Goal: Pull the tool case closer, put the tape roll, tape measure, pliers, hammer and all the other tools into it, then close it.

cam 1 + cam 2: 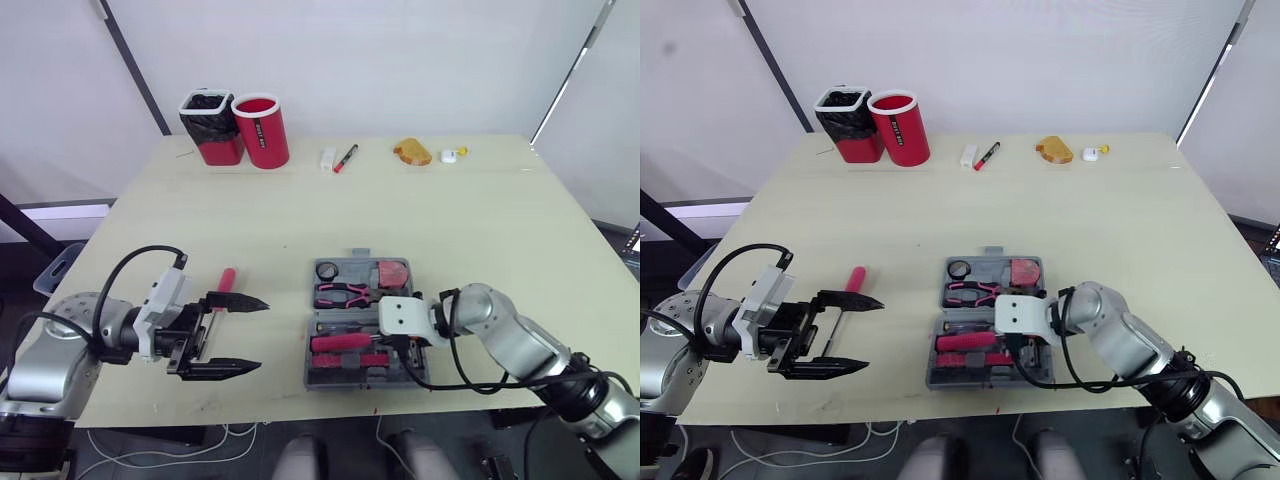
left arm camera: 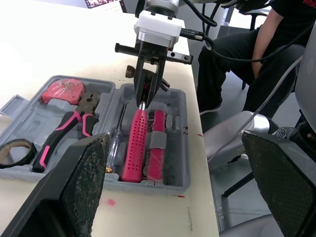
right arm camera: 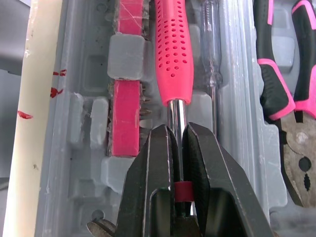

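Hammer (image 3: 174,54) lies in the near half of the tool case (image 2: 148,186), pink handle along its slot. The right pincer (image 3: 177,131) is clenched on the bare steel shaft just past the handle. The left pincer (image 1: 262,335) is released, fingers spread wide, and hovers over the bench (image 1: 300,210) to the left of the case.

Case: open, both halves flat, close to the bench's front edge. The far half holds the tape roll (image 1: 327,270), pliers (image 1: 343,293) and red tape measure (image 1: 392,272). The near half holds the hammer, a clear-handled screwdriver (image 2: 114,145) beside it and a red block (image 3: 126,111) on the hammer's other side.

Outstanding item: a red-handled screwdriver (image 1: 227,280) on the bench, left of the case and apart from it. Its long axis runs far to near, handle away from the robot, shaft pointing toward the gap between the left fingers. The left arm is clearly nearer. Judgement: the hammer is seated and due for release, and the screwdriver is the next pick, taken across its shaft.

Far edge: a black-lined red bin (image 1: 210,125) and a red cup (image 1: 260,130).
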You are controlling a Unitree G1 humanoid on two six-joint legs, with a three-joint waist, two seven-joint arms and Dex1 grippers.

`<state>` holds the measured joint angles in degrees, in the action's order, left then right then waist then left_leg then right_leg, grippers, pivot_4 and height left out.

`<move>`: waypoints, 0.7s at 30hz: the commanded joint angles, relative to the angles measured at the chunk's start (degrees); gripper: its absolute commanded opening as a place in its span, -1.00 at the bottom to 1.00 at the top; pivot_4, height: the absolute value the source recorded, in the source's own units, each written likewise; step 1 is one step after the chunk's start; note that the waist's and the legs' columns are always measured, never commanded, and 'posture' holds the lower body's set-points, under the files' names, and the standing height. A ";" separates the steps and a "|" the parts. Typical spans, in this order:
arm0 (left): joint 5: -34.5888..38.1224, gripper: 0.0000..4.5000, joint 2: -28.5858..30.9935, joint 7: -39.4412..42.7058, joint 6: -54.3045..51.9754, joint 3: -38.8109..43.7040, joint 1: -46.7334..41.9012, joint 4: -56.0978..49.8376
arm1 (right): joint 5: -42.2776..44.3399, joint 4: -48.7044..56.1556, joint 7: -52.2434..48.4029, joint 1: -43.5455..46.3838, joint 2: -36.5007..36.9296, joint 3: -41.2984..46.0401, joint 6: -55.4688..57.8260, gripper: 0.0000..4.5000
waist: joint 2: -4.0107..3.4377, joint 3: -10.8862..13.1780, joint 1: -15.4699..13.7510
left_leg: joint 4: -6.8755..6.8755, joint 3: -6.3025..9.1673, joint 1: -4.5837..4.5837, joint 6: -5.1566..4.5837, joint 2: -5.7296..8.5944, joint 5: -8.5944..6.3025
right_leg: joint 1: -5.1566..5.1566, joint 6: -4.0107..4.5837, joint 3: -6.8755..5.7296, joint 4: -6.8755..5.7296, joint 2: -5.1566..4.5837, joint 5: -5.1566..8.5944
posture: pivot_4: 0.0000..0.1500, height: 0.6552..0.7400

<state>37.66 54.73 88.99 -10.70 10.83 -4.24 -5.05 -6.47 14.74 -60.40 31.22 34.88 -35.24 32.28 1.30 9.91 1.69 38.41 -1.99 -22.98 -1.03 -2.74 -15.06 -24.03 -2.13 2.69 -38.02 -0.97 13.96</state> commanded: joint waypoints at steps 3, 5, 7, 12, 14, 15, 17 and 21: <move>-0.34 1.00 1.44 2.96 1.46 1.41 -0.20 -0.18 | -0.31 1.34 0.43 -0.60 -1.39 0.13 -0.11 -0.95 | 0.00 0.00 0.14 | 0.00 0.01 0.01 0.00 0.00 0.00 | 0.00 0.00 0.00 -0.01 0.01 0.00 | 1.00 1.00; -0.51 1.00 1.49 3.05 1.66 1.31 -0.50 0.14 | -0.63 0.85 0.69 -0.56 -1.69 0.18 -0.26 -0.95 | 0.00 0.00 0.33 | 0.00 0.01 0.01 0.00 -0.01 0.00 | 0.00 0.01 0.00 -0.01 0.02 0.00 | 1.00 1.00; -0.61 1.00 1.50 3.04 1.81 1.16 -0.69 0.23 | -1.14 0.02 0.99 -0.45 -1.70 0.23 -0.82 -0.95 | 0.00 0.00 0.50 | -0.01 0.01 0.02 0.00 -0.03 0.00 | 0.00 0.01 0.00 -0.02 0.03 0.00 | 1.00 1.00; -0.79 1.00 1.41 3.12 2.12 0.54 -0.66 -0.14 | -1.16 -0.65 0.70 -0.30 -1.91 0.57 -1.24 -0.95 | 0.01 0.00 0.48 | -0.01 0.01 0.02 0.00 -0.03 0.00 | 0.00 0.01 0.00 -0.03 0.03 0.00 | 1.00 1.00; -0.81 1.00 1.39 3.19 2.02 0.44 -0.82 -0.20 | -1.81 -0.96 1.12 -0.13 -1.90 0.48 -1.75 -0.46 | 0.01 0.00 0.45 | -0.01 0.01 0.02 0.00 -0.03 0.00 | 0.00 0.01 0.00 -0.03 0.03 0.00 | 1.00 1.00; -0.85 1.00 1.39 3.21 1.98 0.40 -0.96 -0.20 | -1.99 -1.04 1.08 -0.11 -1.90 0.46 -1.92 -0.21 | 0.01 0.00 0.41 | -0.01 0.00 0.02 0.00 -0.03 0.00 | 0.00 0.01 0.00 -0.03 0.03 0.00 | 1.00 1.00; -0.89 1.00 1.34 3.18 1.83 0.32 -1.47 -0.10 | -1.91 -1.04 0.99 -0.30 -2.04 0.79 -2.08 -0.01 | 0.01 0.00 0.36 | -0.01 0.00 0.02 0.00 -0.03 0.00 | 0.00 0.01 0.00 -0.02 0.02 0.00 | 1.00 1.00; -1.12 1.00 1.19 3.18 1.90 0.17 -1.65 -0.05 | -0.70 -1.59 1.35 -1.04 -2.43 2.60 -3.20 -0.01 | 0.01 -0.01 0.31 | 0.00 0.00 0.02 0.00 -0.02 0.00 | 0.00 0.01 0.00 -0.02 0.02 0.00 | 1.00 1.00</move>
<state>36.19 55.01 89.05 -9.45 10.69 -5.53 -4.48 -8.25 12.48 -59.51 30.39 32.65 -35.18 30.77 1.30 9.90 1.99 38.41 -2.00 -22.96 -1.03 -2.76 -15.06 -24.03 -2.12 2.70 -38.05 -0.94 13.96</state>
